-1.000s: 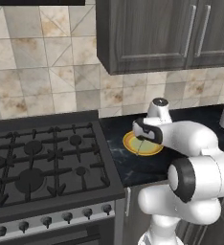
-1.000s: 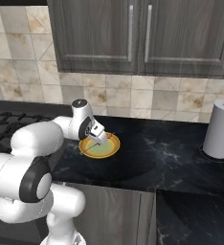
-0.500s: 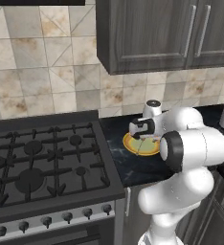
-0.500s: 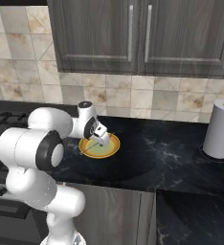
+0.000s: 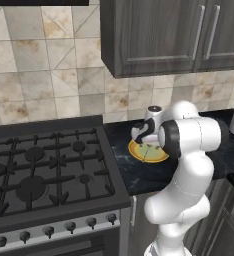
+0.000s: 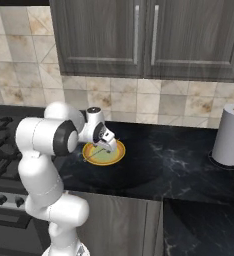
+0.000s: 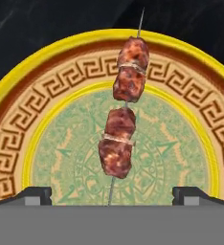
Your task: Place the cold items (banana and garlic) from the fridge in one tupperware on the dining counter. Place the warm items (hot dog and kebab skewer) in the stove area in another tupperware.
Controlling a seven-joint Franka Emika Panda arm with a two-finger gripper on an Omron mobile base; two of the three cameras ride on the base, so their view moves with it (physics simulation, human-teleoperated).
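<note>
Jaws [image 7: 112, 194] (spread wide) hover over kebab skewer [image 7: 123, 127] on plate [image 7: 56, 86].

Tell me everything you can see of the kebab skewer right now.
The kebab skewer is a thin metal stick with reddish-brown grilled meat chunks in two clusters. It lies flat across the middle of a round yellow-rimmed patterned plate on the black counter beside the stove. The open gripper hovers above, straddling it, without touching.

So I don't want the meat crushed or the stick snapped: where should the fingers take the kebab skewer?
From above, closing across the bare stick just below the lower meat chunk of the kebab skewer, which lies flat on the plate. The bare stick can be pinched.
</note>
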